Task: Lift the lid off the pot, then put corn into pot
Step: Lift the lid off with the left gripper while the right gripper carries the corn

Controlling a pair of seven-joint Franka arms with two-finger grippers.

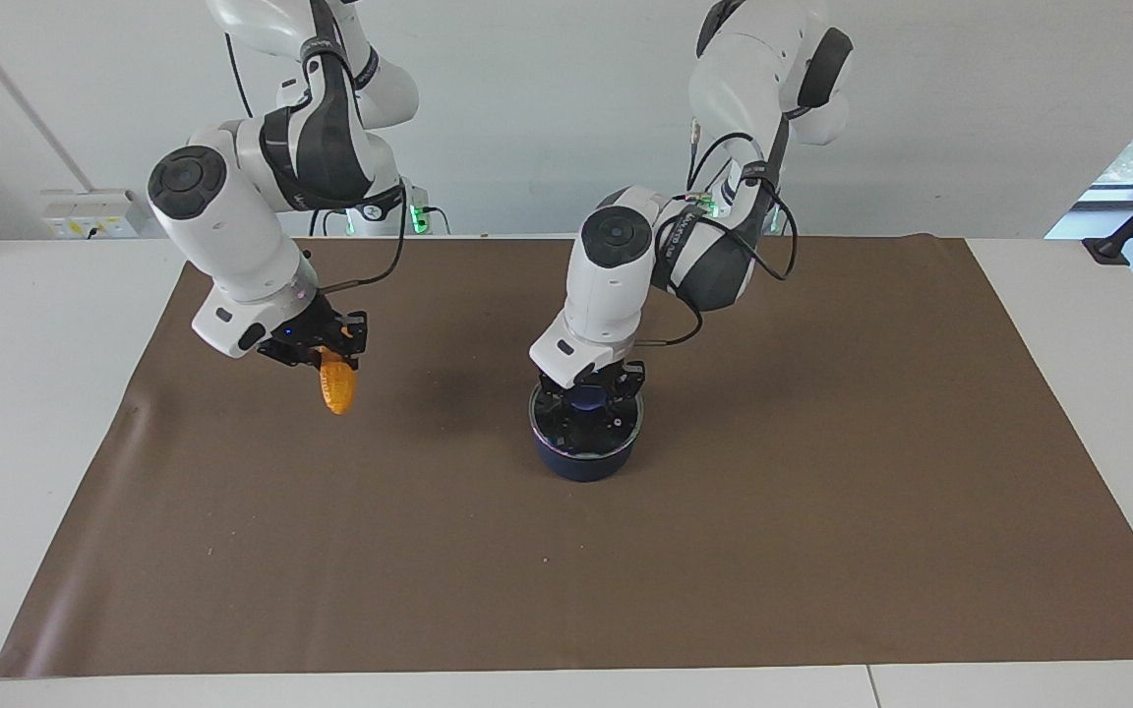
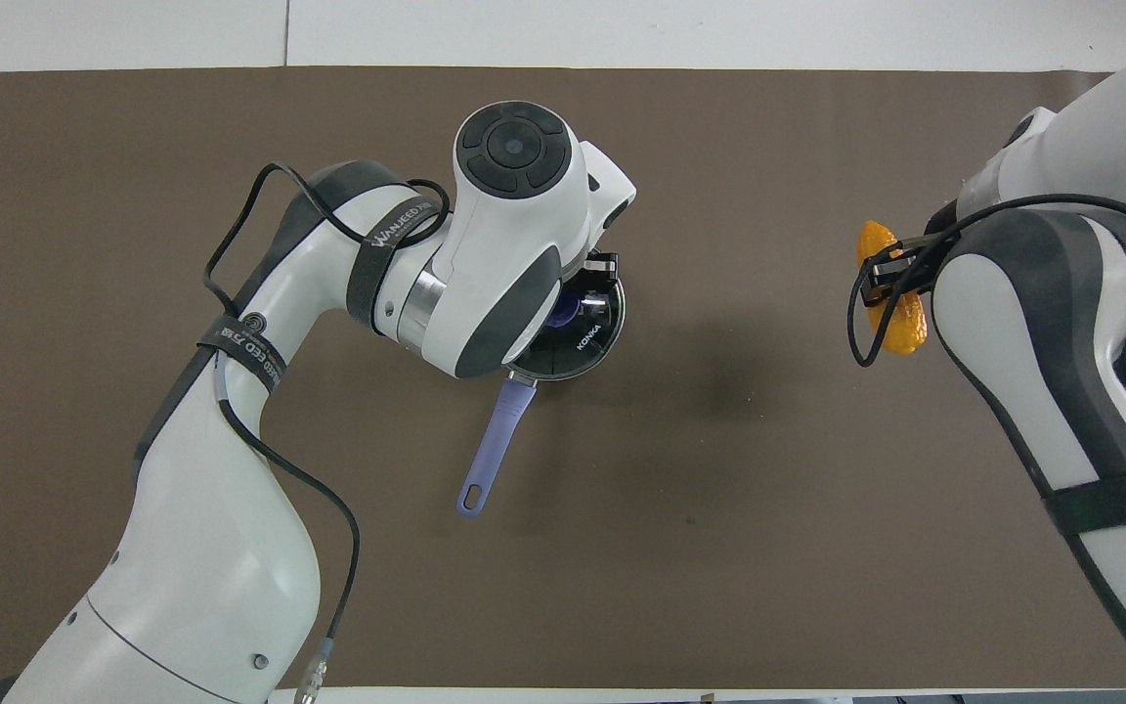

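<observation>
So, closest to the robots, the pot's light blue handle (image 2: 490, 453) is seen lying on the brown mat (image 1: 822, 511), pointing back toward the arms' end of the table. A bit farther out, the dark blue pot (image 1: 583, 457) is parked around the middle of the mat, with the glass lid (image 2: 583, 342) seated on its rim. The left gripper (image 1: 589, 395) is lowered right onto the lid, and its fingers are clamped shut on the blue knob (image 1: 587, 396) at the lid's centre. Over toward the right arm's end of the table, the corn (image 1: 336, 385) is held up in the air above bare mat, well apart from the pot. It's pinched around its middle by the right gripper (image 1: 332, 356), closed tight, and the cob is left sticking out on both sides, roughly level.
</observation>
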